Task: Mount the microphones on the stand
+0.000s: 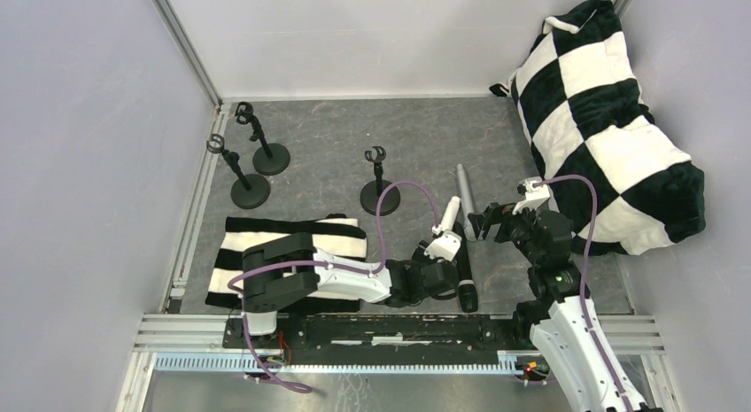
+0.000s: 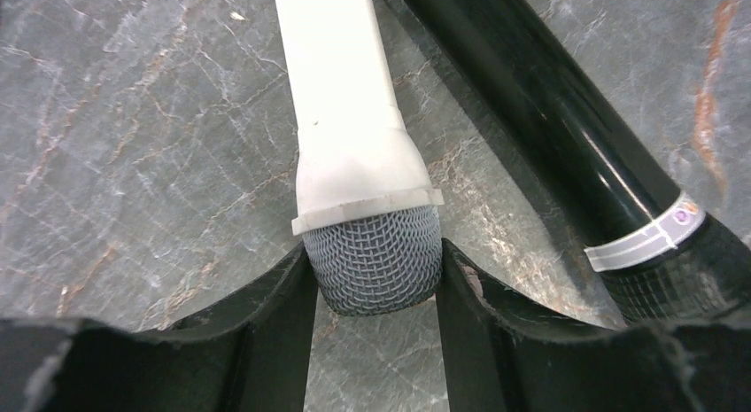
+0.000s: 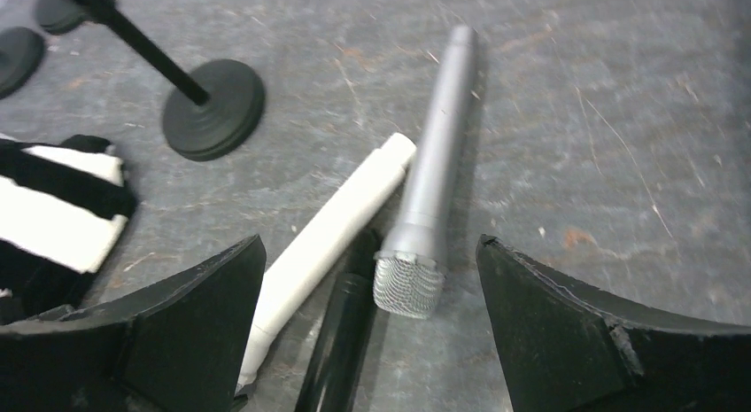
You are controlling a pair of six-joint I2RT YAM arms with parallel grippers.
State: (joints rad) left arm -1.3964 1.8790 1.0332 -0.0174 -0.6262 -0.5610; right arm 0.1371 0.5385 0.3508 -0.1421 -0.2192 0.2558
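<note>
Three microphones lie close together on the grey table, right of centre. The white microphone [image 1: 450, 215] has its mesh head [image 2: 372, 257] between the fingers of my left gripper [image 2: 374, 283], which is shut on it; both fingers touch the mesh. The black microphone [image 2: 549, 111] lies just to its right on the table. My right gripper [image 3: 370, 257] is open and hovers over the head of the silver-grey microphone [image 3: 434, 173], with the white [image 3: 332, 221] and black [image 3: 341, 341] ones beside it. Three black stands [image 1: 379, 195] [image 1: 248, 189] [image 1: 270, 155] are upright and empty.
A black-and-white striped cloth [image 1: 292, 239] lies under the left arm. A large checkered cushion [image 1: 611, 120] fills the right side. Grey walls enclose the table, and a metal rail [image 1: 398, 328] runs along the near edge.
</note>
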